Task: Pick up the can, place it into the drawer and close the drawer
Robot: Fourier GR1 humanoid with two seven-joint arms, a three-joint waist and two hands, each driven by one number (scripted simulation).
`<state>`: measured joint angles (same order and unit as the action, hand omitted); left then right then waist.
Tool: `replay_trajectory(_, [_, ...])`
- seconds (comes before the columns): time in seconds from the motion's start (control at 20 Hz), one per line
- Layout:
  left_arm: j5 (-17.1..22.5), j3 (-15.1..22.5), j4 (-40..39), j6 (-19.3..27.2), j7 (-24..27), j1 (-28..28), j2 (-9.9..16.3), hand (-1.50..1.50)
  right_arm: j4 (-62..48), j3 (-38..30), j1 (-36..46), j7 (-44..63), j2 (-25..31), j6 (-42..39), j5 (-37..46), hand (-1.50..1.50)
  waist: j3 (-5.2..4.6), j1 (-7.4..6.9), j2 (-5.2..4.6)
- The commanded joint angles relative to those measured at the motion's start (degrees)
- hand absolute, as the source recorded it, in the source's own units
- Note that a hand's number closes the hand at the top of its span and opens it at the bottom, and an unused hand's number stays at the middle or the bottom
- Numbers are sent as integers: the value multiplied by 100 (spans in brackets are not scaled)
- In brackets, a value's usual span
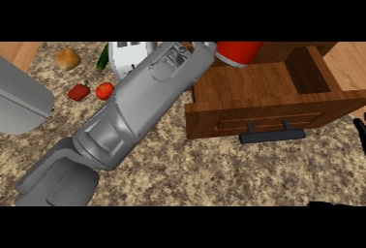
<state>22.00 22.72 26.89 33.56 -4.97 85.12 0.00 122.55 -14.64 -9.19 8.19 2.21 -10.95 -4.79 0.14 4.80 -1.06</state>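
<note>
The red can point(239, 52) shows at the picture's upper edge, over the back of the open wooden drawer point(266, 112); only its lower part is visible. My left forearm point(143, 104) runs from the lower left up to the can's left side, and its hand is cut off at the top, so I cannot see what holds the can. Of my right hand point(360, 133) only a thin strip of straight black fingers shows at the right edge, beside the drawer's front corner, and a bit of black at the bottom edge on the right. The drawer's dark handle point(272, 132) faces me.
Left of the forearm a red pepper point(79, 91) and a tomato point(104, 90) lie on the speckled counter point(214, 174). A potato point(68, 58), a green vegetable point(103, 58) and a white object point(130, 57) sit farther back. A grey basin point(22, 101) fills the left edge.
</note>
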Motion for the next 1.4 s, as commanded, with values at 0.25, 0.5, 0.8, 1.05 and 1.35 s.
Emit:
replay_trajectory(0.25, [353, 637, -322, 352, 289, 33, 0, 150, -339, 112, 204, -219, -28, 64, 283, -150, 5, 126, -36])
replay_trajectory(0.5, [430, 916, -475, 343, 482, -130, 0, 150, -197, -117, 331, 6, 213, -70, -92, -150, 6, 202, -54])
replay_trajectory(0.8, [565, 1052, -704, 539, 595, -188, 0, -150, 6, 62, 368, 197, 164, -27, -14, -150, 2, 306, -94])
replay_trajectory(1.05, [687, 1177, -712, 754, 615, -213, 0, -150, 126, 108, 356, 171, 71, 84, 84, -150, 0, 234, -62])
replay_trajectory(1.35, [874, 1068, -887, 869, 886, -203, 0, -150, 158, 37, 250, 113, 111, -34, -84, -150, -1, 262, -86])
